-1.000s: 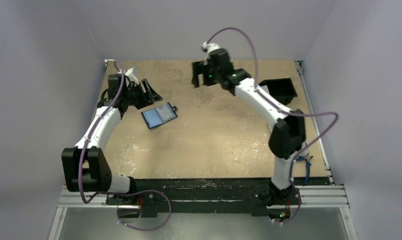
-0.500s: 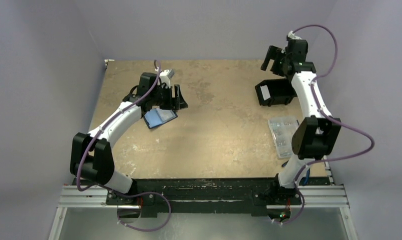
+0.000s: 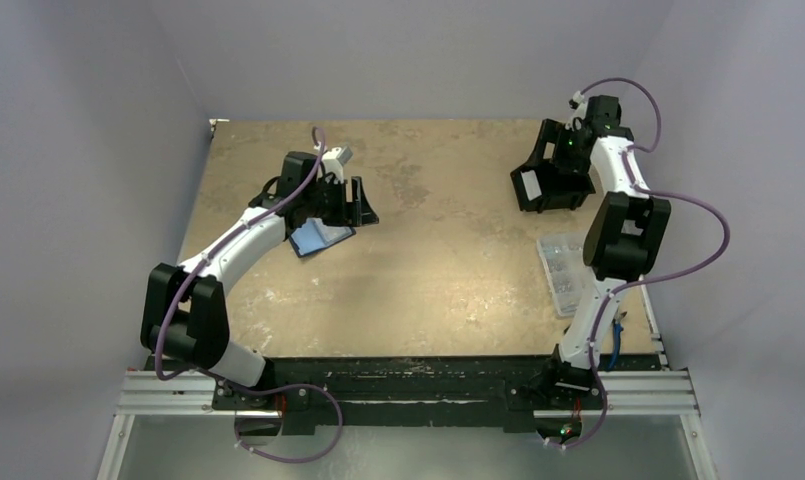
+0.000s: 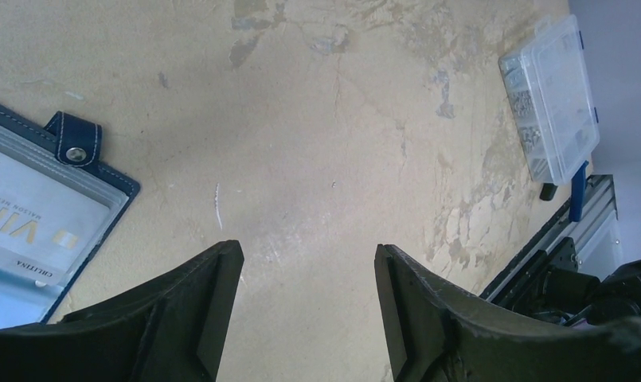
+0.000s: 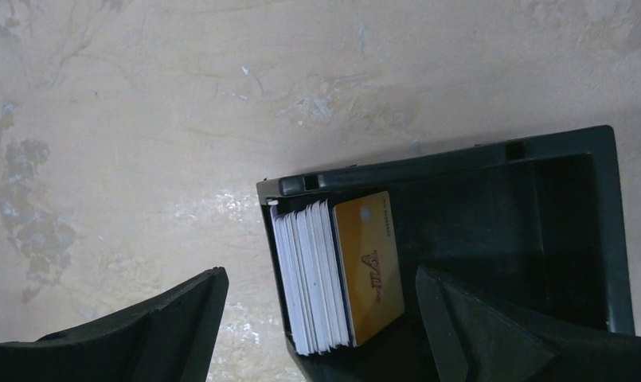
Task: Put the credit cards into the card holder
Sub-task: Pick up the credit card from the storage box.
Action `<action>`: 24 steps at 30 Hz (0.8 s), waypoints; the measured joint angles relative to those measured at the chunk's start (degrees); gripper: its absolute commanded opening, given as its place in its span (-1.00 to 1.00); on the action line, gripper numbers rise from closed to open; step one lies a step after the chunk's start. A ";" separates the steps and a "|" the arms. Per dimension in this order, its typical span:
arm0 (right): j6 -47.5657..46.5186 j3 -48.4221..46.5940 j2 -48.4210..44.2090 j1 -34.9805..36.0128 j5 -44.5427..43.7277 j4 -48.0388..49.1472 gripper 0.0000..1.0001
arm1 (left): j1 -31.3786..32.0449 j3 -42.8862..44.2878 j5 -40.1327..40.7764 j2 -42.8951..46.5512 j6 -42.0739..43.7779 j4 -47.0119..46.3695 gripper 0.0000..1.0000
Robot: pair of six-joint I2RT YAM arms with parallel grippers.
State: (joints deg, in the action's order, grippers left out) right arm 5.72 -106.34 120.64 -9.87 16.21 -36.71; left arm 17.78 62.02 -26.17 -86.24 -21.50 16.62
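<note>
The card holder (image 3: 315, 238) lies open on the table at the left, navy with a snap tab. In the left wrist view it (image 4: 38, 219) shows a pale VIP card under a clear sleeve. My left gripper (image 3: 361, 207) is open and empty just right of it, over bare table (image 4: 309, 274). My right gripper (image 3: 553, 165) is open above the black box (image 3: 553, 190) at the far right. In the right wrist view my open gripper (image 5: 321, 310) straddles the box's left wall (image 5: 428, 163). A stack of white cards (image 5: 313, 278) with a gold VIP card (image 5: 370, 267) stands on edge inside.
A clear plastic compartment box (image 3: 568, 272) lies near the right edge, in front of the black box; it also shows in the left wrist view (image 4: 552, 95). A blue-handled tool (image 3: 613, 330) lies at the right front corner. Walls enclose the table.
My right arm has swung from the far middle to the far right and come down over the black box. My left gripper has moved right, past the card holder.
</note>
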 measured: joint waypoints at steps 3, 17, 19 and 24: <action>-1.05 -0.17 0.55 -0.72 1.29 0.33 0.98 | 0.15 -0.07 -0.74 -0.24 -0.28 -0.39 0.33; -1.46 -0.04 6.62 -0.15 6.99 1.66 0.98 | 0.31 -0.07 -1.53 -1.31 -0.42 -0.79 0.33; -1.46 -0.02 6.69 -0.15 7.23 1.66 0.95 | 0.31 -0.07 -1.53 -1.31 -0.42 -0.79 0.33; -1.46 0.83 6.60 -0.15 9.11 2.69 0.89 | 0.31 -0.07 -1.53 -1.31 -0.42 -0.81 0.33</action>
State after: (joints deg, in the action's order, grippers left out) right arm 4.25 -105.51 127.24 -10.02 25.32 -34.02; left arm 18.09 61.95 -27.70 -87.55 -21.91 15.81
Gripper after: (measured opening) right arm 0.962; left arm 0.664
